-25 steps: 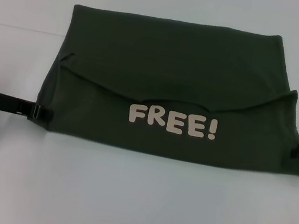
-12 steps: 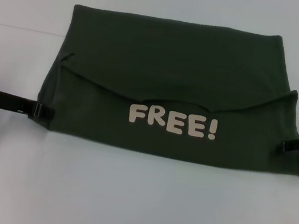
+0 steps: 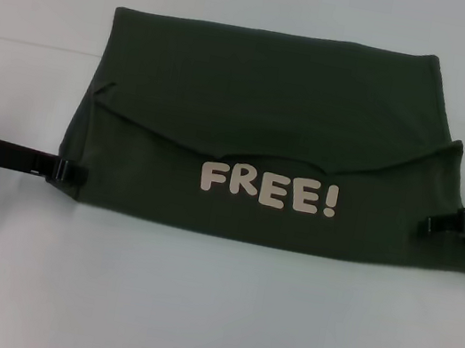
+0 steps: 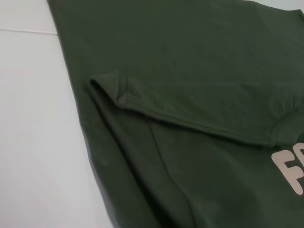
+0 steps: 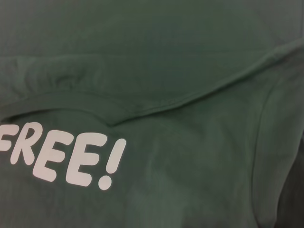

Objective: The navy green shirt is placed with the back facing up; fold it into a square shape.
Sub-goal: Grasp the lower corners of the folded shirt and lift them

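navy green shirt lay folded on white tabletop, "free!" flap up | left tool at shirt's left edge, right tool over right edge | finger state of both: cannot tell

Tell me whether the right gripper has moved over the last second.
Yes. The right gripper slid inward over the shirt edge, toward the "FREE!" lettering.

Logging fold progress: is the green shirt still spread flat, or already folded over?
Partly folded. The navy green shirt lies as a wide band, its near part turned over so the FREE! lettering faces up.
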Controlling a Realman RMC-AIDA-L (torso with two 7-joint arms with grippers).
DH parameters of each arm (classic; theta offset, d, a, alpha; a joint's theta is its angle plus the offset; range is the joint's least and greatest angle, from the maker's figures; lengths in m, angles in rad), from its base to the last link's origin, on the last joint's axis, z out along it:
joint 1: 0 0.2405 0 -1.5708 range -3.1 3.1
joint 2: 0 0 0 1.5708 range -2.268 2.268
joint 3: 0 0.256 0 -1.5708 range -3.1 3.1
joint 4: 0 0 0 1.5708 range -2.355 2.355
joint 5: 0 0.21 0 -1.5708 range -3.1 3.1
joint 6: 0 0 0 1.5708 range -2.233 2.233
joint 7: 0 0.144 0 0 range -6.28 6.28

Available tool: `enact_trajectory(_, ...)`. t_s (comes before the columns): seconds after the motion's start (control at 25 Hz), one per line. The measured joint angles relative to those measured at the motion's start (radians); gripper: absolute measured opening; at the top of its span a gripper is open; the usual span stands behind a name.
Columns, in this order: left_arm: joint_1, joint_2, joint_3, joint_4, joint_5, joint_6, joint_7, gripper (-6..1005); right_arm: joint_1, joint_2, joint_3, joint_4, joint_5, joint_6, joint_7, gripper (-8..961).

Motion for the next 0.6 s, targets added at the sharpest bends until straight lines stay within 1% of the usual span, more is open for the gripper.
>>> enact_trajectory(0.2,-0.004,-0.001,0.000,0.000,0.000,0.000,0.000,42,0.000,0.001,0.000,0.000,-0.003,0.008,-0.009,804)
enact_trajectory(0.44,-0.006,-0.001,0.000,0.000,0.000,0.000,0.000,42,-0.016,-0.004,0.000,0.000,-0.005,0.021,-0.016,803)
enact_trajectory(0.6,-0.006,-0.001,0.000,0.000,0.000,0.000,0.000,42,-0.019,0.002,0.000,0.000,-0.004,0.027,-0.030,803)
